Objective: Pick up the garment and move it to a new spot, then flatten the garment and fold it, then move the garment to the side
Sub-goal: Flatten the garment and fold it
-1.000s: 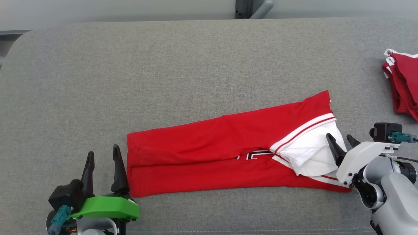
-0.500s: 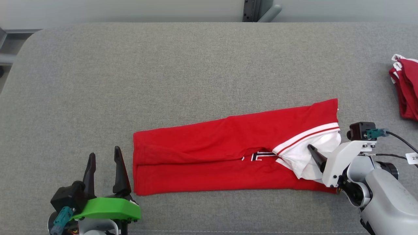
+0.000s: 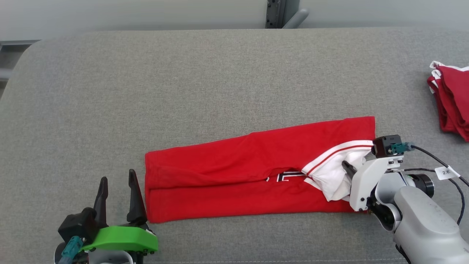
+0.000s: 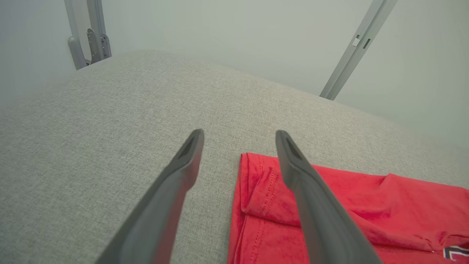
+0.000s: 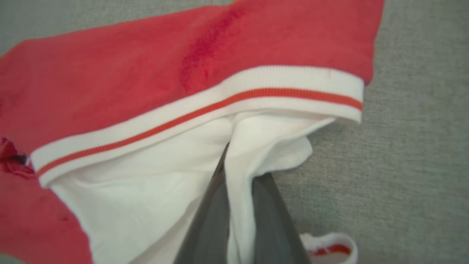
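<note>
Grey fabric-covered table (image 3: pixel 220 73): spans the head view, with a rounded far-left corner. Red jersey (image 3: pixel 234 172): lies flat on the near middle of the table, folded lengthwise into a long band running left to right, its right end angled slightly away from the robot. White panel (image 3: pixel 329 178) of the jersey: bunched at the right end and bordered by white ribbed trim with a thin red stripe (image 5: pixel 205 106). Stack of red garments with white edging (image 3: pixel 452 99): at the table's far right edge, well apart from the jersey. Left gripper (image 3: pixel 118 176): low at the near left, fingers spread wide and holding nothing; the tips are just beside the jersey's left hem (contact cannot be made out). Right gripper (image 3: pixel 347 168): at the jersey's right end, fingers pressed together on a fold of the white panel, which stands up between them in the right wrist view. Dark lettering (image 3: pixel 287 176): partly visible in the gap between the folded edges, unreadable.
</note>
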Tool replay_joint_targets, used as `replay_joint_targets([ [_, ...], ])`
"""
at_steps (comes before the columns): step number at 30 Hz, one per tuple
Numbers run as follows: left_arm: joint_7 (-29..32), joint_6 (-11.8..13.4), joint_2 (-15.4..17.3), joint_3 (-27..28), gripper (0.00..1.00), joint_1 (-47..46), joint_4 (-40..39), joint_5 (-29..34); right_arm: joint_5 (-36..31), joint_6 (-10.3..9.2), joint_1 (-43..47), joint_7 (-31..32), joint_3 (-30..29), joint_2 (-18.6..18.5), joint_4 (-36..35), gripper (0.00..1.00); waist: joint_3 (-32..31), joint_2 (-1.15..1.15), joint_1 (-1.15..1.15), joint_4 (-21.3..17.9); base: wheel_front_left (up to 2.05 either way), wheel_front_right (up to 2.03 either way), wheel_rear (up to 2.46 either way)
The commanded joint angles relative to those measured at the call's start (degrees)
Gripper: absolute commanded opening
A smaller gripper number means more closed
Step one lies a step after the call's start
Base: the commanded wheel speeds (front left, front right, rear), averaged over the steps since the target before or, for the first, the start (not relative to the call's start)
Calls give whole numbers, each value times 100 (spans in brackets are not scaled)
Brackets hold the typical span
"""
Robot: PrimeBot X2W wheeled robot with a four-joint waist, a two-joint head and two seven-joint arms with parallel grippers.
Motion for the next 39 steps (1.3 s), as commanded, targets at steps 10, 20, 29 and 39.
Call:
replay_joint_targets([
  [10,0,-74,-23,11,100,126,-20,107,570,-11,276,-125,-340,-756,-697,0,-130,0,0,-487,0,0,0],
  [20,0,-110,-26,42,100,10,26,166,714,-9,520,124,-823,-1003,-1685,0,-56,0,0,-743,0,0,0],
  [29,-1,-139,-38,18,100,-58,73,170,738,-7,782,483,-474,-756,-2957,0,-93,0,0,-641,0,0,0],
  [39,-1,-114,-51,-11,100,-86,64,155,674,-7,762,801,198,-262,-3593,0,-112,0,0,-461,0,0,0],
])
